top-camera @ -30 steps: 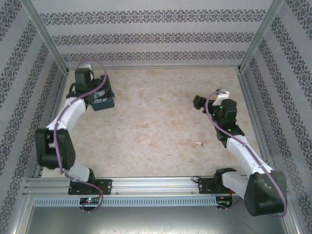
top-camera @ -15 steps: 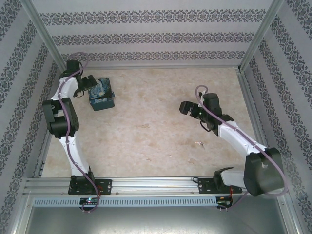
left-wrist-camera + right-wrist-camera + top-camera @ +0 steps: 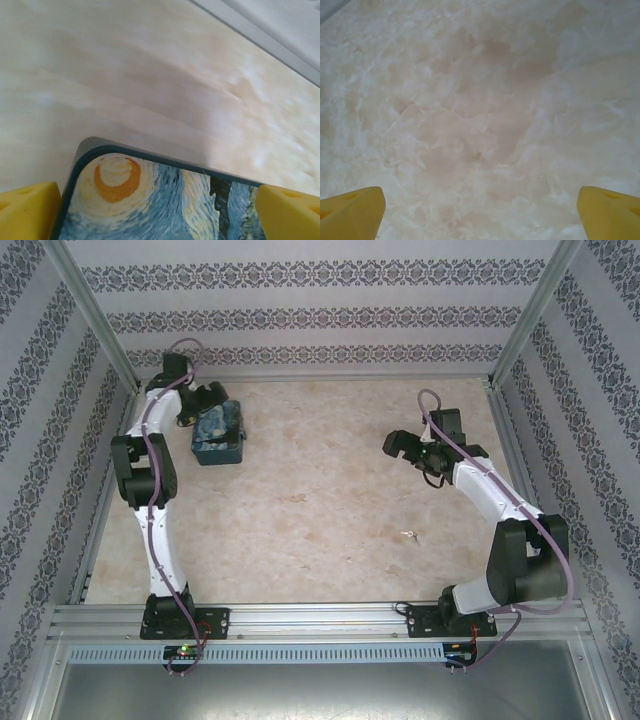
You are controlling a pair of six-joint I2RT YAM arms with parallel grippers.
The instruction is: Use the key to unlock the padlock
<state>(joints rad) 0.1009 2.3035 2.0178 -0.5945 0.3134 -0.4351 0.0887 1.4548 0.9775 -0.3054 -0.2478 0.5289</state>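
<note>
We saw tiny thin silvery metal key (image 3: 408, 534) on pale marbled bench (image 3: 300, 550), 4 o'clock from centre. We judged it light, stiff, slippery, so pinch bow edgewise. Left hand (image 3: 159, 202) was wide open, empty, astride dark starry-night tin (image 3: 117, 175) at 10 o'clock. Right hand (image 3: 481, 204) was wide open, empty.

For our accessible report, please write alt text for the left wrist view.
A dark tin with a swirling blue-and-yellow starry-night lid lies on the pale marbled table, its rounded corner showing between the left gripper's wide-open yellow fingertips.
</note>
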